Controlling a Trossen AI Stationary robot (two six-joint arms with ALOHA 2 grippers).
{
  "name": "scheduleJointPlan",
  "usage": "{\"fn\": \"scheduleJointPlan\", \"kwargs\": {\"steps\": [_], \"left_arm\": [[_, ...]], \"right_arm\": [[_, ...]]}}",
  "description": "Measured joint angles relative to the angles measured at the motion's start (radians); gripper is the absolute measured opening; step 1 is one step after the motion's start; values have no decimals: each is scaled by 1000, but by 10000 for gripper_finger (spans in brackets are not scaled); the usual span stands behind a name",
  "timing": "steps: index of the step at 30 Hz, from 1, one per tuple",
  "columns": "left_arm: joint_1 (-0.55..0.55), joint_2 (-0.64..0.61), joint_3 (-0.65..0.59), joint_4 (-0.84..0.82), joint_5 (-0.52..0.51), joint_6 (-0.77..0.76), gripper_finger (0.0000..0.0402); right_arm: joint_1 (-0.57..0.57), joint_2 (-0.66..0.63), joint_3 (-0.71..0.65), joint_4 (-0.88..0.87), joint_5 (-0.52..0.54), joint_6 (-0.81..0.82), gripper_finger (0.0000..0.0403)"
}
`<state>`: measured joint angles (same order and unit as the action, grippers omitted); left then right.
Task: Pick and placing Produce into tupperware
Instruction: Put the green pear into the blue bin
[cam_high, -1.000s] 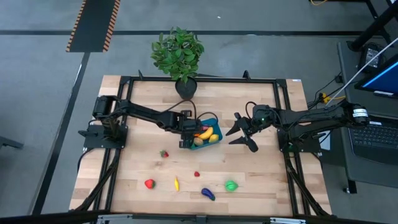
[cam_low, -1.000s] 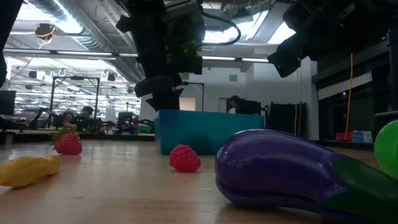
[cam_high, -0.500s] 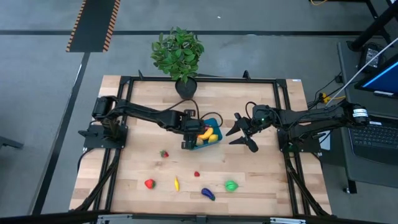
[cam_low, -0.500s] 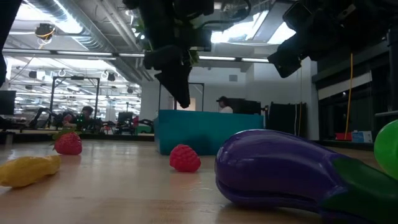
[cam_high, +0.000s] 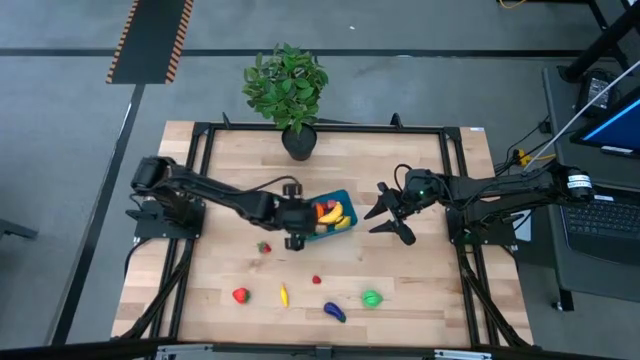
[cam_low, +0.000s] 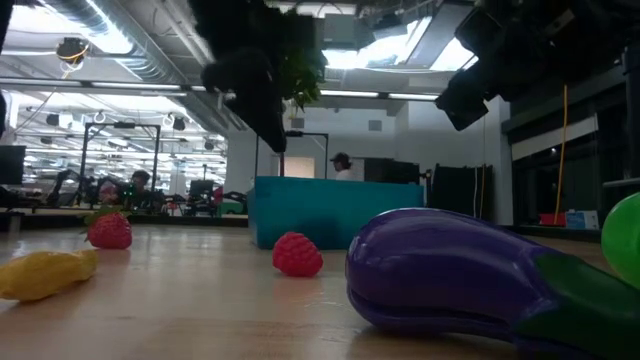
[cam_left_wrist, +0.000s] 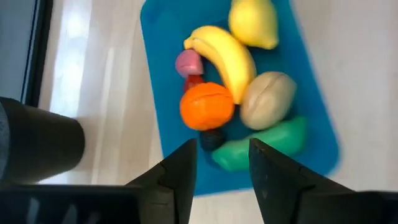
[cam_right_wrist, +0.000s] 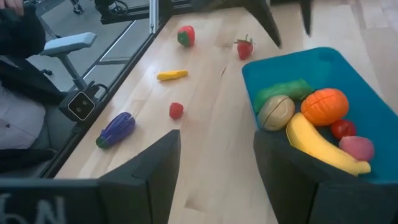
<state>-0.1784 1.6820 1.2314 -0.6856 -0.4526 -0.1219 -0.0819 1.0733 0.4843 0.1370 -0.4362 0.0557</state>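
Left wrist view: teal tub (cam_left_wrist: 161, 134) holds banana (cam_left_wrist: 227, 59), orange (cam_left_wrist: 207, 106), lemon (cam_left_wrist: 253, 22); left gripper (cam_left_wrist: 219, 165) above it, fingers apart, empty. Right gripper (cam_high: 385, 212) beside tub, parted.

A: What do the arms look like?
B: Two dark, slender, jointed arms, left arm (cam_high: 215, 190) and right arm (cam_high: 500, 190), each on a black base with black cables trailing

A: And the ends?
B: Each carries two tapering matte black fingers (cam_left_wrist: 180, 171); the right arm bears a white band (cam_high: 577, 182)
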Motion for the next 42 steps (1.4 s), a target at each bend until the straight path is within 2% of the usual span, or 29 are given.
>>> {"fn": "scheduleJointPlan", "kwargs": {"steps": [9,15,19,25,28,31,35,38,42], "left_arm": [[-97,-291,-320,307,-9,-76,118],[-148,-460,-512,420,-12,-203,110],[-182,-530,-593,463,-55,-261,105],[-213,-576,-632,474,-123,-290,95],[-220,-587,-632,464,-135,-288,91],[-223,-593,-632,437,-156,-291,86],[-232,-593,-632,404,-176,-317,80],[-245,-593,-632,369,-193,-345,75],[-270,-593,-632,338,-258,-378,69]], "right_arm": [[0,0,0,-2,1,33,207],[-1,0,0,-13,140,147,212],[0,0,0,-21,181,148,241],[0,0,0,-29,221,133,296],[3,1,13,-57,196,92,311],[15,1,63,-140,171,71,314],[68,1,152,-338,177,72,314],[134,1,213,-468,236,79,314],[236,1,263,-550,339,156,314]]}}
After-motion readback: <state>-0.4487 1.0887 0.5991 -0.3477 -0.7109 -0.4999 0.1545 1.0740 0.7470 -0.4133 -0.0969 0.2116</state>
